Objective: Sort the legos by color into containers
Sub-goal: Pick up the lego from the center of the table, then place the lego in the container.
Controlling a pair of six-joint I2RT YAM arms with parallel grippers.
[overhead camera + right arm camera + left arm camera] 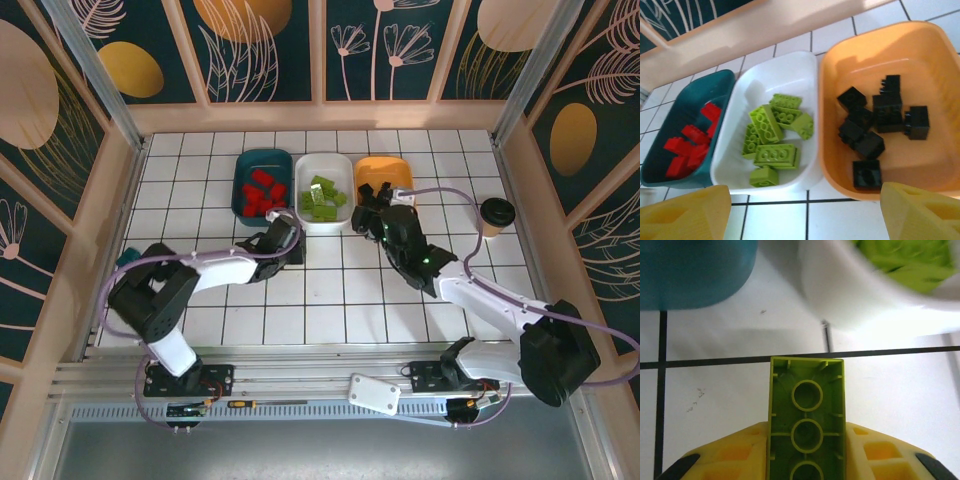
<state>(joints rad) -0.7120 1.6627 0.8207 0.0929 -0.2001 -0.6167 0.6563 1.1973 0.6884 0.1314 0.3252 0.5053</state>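
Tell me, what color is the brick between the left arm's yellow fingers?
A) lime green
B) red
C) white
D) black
A: in the left wrist view, a lime green brick sits between the fingers of the left gripper, with its hollow underside facing the camera.

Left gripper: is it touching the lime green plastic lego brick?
Touching. In the left wrist view, yellow fingers of the left gripper sit flush against both long sides of the lime green plastic brick.
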